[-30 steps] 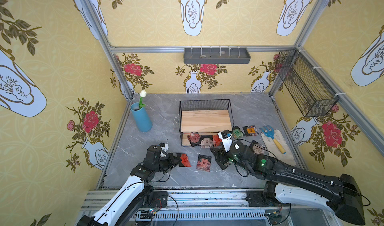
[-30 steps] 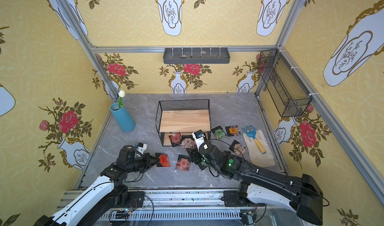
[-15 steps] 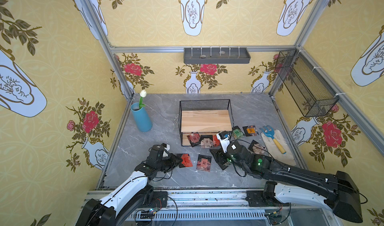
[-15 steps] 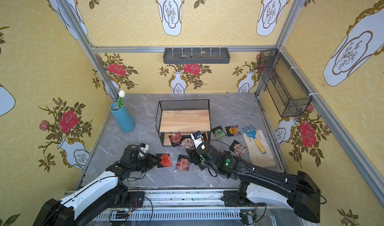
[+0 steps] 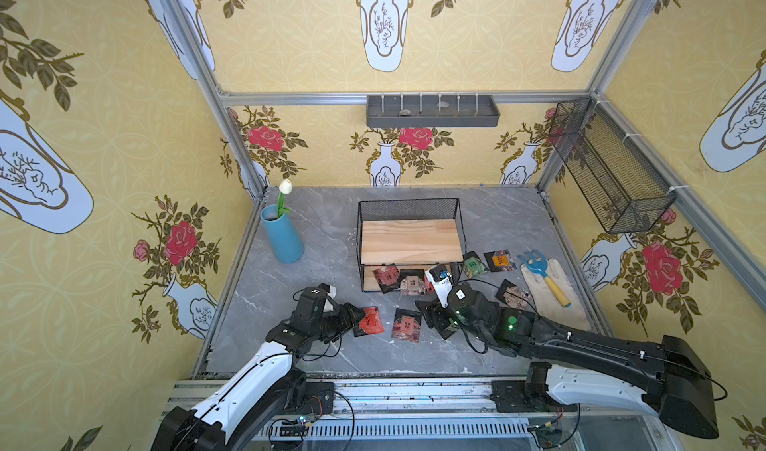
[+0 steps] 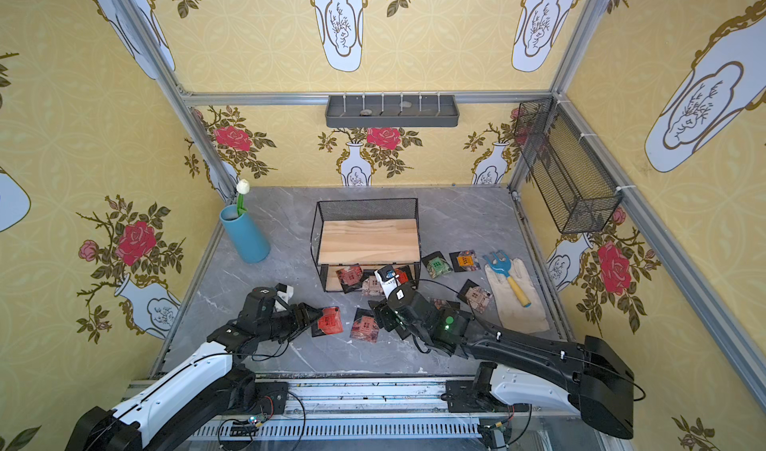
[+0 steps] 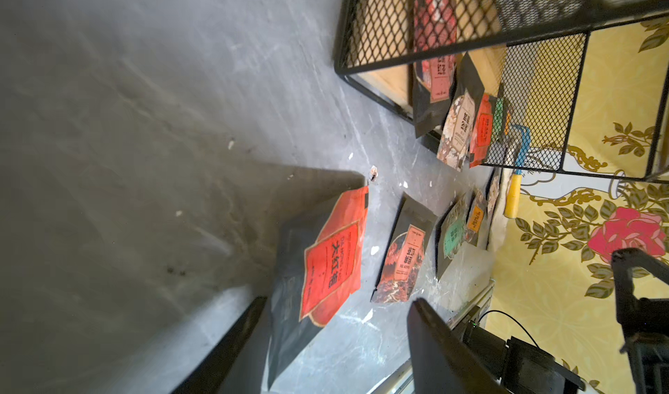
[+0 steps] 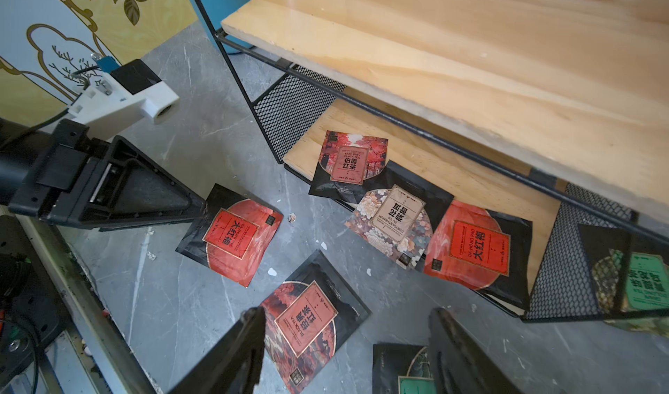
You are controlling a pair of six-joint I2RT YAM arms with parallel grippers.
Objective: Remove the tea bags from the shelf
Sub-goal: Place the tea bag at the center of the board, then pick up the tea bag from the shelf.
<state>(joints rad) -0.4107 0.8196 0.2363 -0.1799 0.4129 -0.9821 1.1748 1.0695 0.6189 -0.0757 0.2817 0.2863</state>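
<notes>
The shelf [image 5: 410,241] stands mid-table with a bare top board. Three tea bags lie on its lower board: a dark red one [image 8: 349,162], a beige one [image 8: 392,222] and a red one [image 8: 478,247]. Several more lie on the table. My left gripper [image 7: 336,303] is open, its fingers on either side of a red tea bag [image 5: 370,321] lying flat. My right gripper [image 8: 347,314] is open and holds nothing. It hovers over a dark red bag [image 8: 311,319], in front of the shelf.
A blue vase [image 5: 282,237] with a white tulip stands at the back left. A blue hand rake [image 5: 543,274] lies on a beige glove at the right, with green [image 5: 474,264] and orange [image 5: 500,260] bags beside it. A grey tray [image 5: 431,113] and a mesh basket [image 5: 609,171] hang on the walls.
My left gripper has opened and let go of the red tea bag, which now lies on the table. The right gripper has edged slightly lower.
</notes>
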